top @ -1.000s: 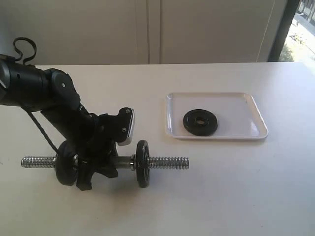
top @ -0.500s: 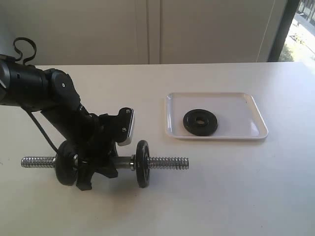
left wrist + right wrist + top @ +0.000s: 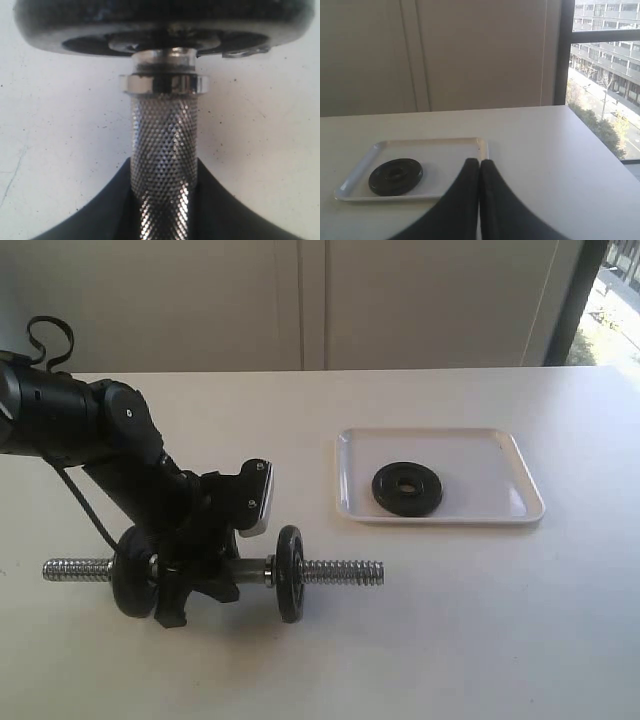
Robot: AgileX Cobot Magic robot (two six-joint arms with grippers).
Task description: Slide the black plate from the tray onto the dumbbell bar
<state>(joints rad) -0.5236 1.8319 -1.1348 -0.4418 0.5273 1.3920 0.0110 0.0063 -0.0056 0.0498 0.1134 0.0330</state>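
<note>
Your left jaws hold the dumbbell bar point(image 3: 340, 569) by its middle, your right jaws are shut and empty, and the black plate point(image 3: 428, 492) lies in the tray point(image 3: 485, 462), not yet lifted.

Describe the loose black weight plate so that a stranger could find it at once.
On the white table, find the shallow white rectangular plastic tray. The small round black cast-iron plate lies flat inside it, alone. The two other black discs stand upright on the chrome dumbbell bar.
</note>
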